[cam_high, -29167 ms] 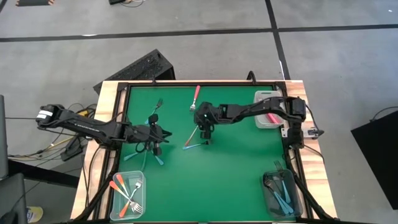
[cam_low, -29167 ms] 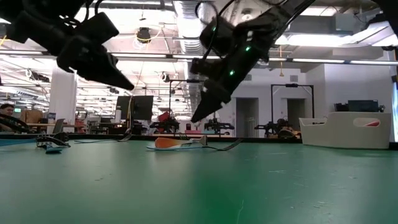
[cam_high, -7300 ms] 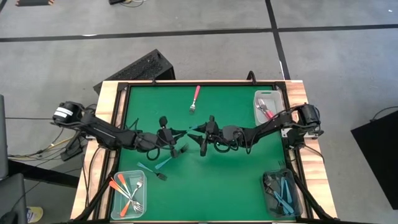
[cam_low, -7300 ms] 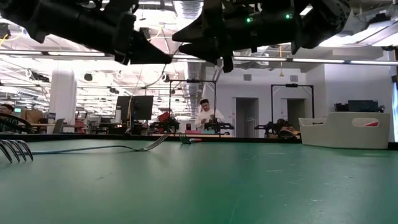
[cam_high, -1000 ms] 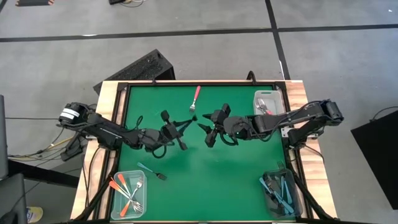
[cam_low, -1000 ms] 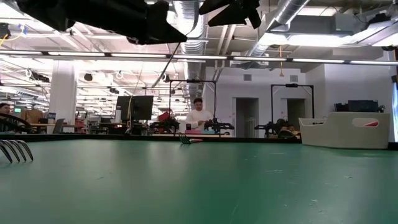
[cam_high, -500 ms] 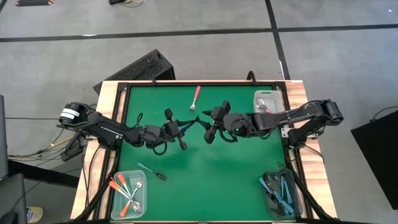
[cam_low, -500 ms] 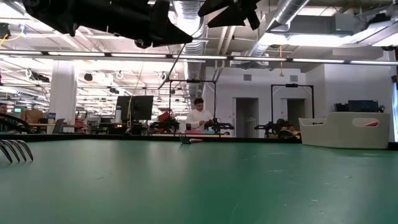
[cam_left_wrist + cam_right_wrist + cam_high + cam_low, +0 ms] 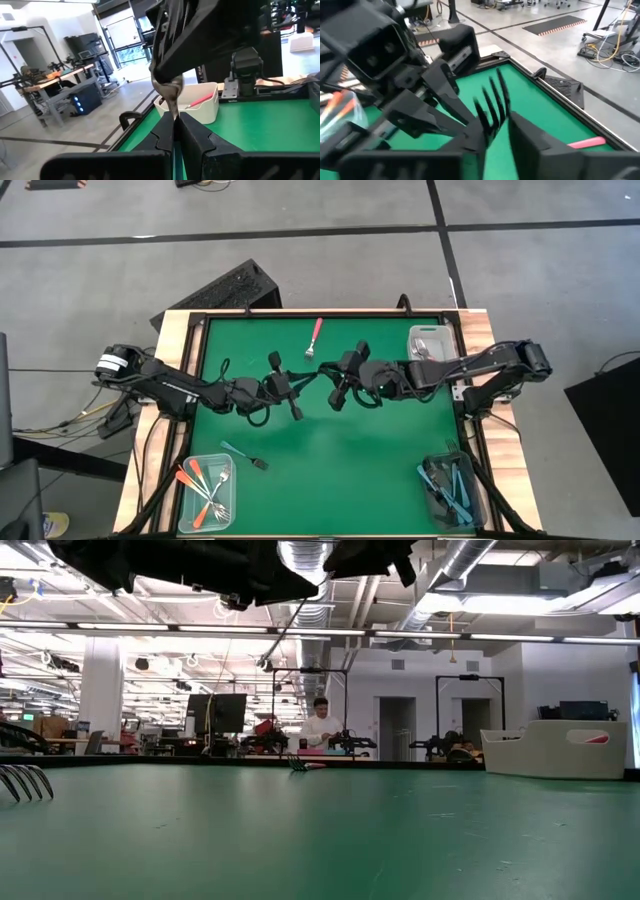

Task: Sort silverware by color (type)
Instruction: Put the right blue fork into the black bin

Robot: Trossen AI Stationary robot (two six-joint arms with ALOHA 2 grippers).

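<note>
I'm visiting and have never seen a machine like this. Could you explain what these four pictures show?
This is a robot with two dark jointed arms, each ending in a two-finger gripper. One picture looks straight down on the table, one looks level across it, and two come from cameras on the wrists.

On the green table mat lie a pink-handled metal fork and a light blue-handled fork. Plastic bins at the corners hold sorted forks: orange ones, blue ones and pink ones.

Above the middle, the left gripper is shut on a small metal fork. The right gripper meets it there, seemingly to take the fork over.
</note>
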